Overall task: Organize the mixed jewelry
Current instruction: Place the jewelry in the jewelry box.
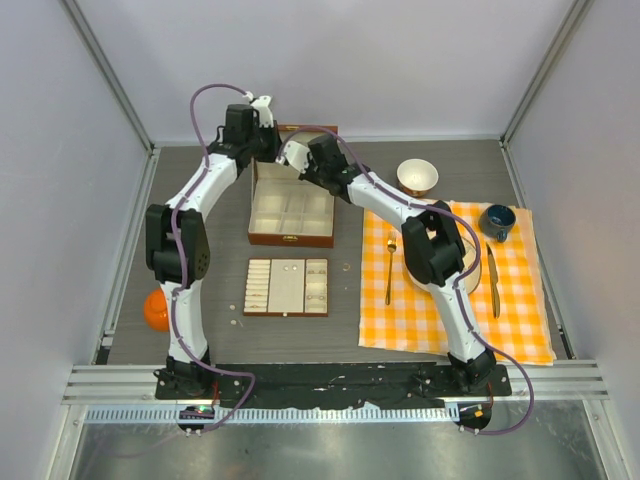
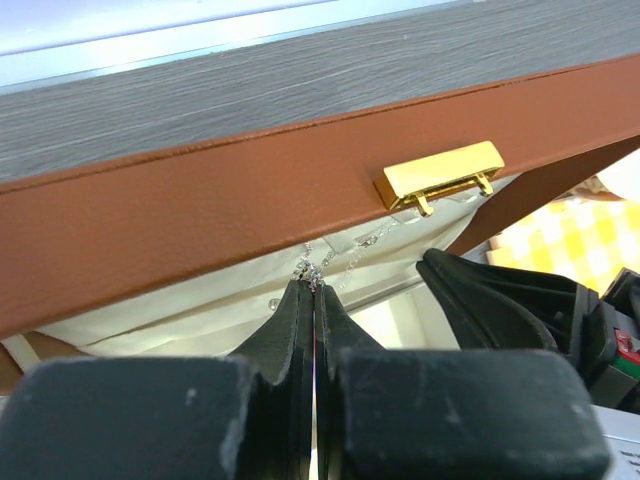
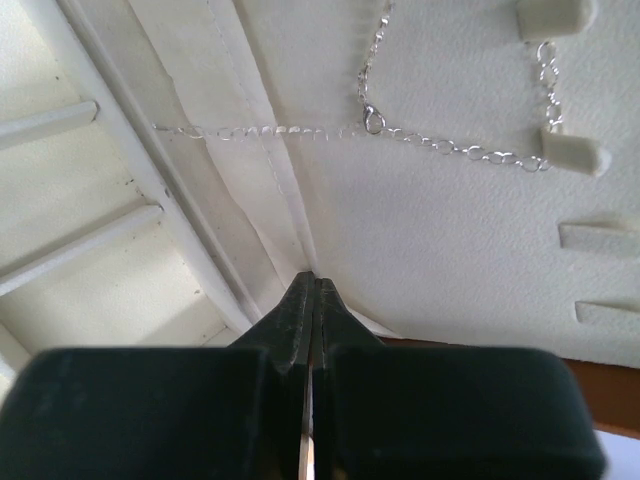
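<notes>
Pinched between the closed tips of the left gripper (image 2: pixel 313 284), beneath the raised lid (image 2: pixel 200 220) of the brown wooden box (image 1: pixel 270 238): a few links of the thin chain necklace (image 3: pixel 440 145). Strung from there across the lid's cream lining (image 3: pixel 450 260) and hooked at two pale pegs (image 3: pixel 575 155) near the lid's top edge. Pressed together too, on the edge of the lid's cloth pocket, the right gripper (image 3: pixel 313 279), tips at the seam between lining and compartments. At the middle of the table's (image 1: pixel 225 262) far edge, the box; just nearer, the cream-lined tray (image 1: pixel 286 313), with small rings (image 1: pixel 316 292) along its right edge. Loose on the table between tray and yellow checked cloth (image 1: pixel 520 330): one more ring (image 1: pixel 347 267). On the lid's front rim, a gold clasp (image 2: pixel 440 172). Print on a white label (image 2: pixel 626 455) at the right arm's housing too small to read.
</notes>
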`<state>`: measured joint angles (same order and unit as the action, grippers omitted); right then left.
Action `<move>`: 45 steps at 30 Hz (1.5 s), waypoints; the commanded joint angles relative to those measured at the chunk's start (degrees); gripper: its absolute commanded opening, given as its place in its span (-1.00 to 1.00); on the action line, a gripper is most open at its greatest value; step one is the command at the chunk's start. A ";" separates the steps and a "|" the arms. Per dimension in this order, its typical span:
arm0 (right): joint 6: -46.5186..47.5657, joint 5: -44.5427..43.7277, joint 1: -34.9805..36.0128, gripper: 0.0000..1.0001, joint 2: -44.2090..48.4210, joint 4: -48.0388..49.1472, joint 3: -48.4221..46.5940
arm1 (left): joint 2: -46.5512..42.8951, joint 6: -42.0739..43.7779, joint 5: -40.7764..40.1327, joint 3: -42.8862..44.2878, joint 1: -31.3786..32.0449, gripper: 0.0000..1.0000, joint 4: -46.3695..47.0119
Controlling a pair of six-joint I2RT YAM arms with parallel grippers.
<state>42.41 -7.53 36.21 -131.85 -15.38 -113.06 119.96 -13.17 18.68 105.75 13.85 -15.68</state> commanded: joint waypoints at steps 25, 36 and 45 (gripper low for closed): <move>-0.66 12.63 7.12 -0.99 -0.25 -8.00 -1.91 | 2.91 -14.16 13.67 -2.22 6.81 -0.99 16.72; -1.28 13.33 7.91 -0.99 -0.07 -8.79 -1.64 | 3.09 -12.50 12.70 -3.71 7.42 -0.99 16.56; -1.19 13.16 8.09 -0.99 0.02 -8.97 -1.55 | 2.21 -11.00 12.17 -5.47 7.51 -0.99 16.65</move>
<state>36.03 -3.90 35.53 -131.87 -27.46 -113.62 122.67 -23.00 27.05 99.44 13.85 -5.80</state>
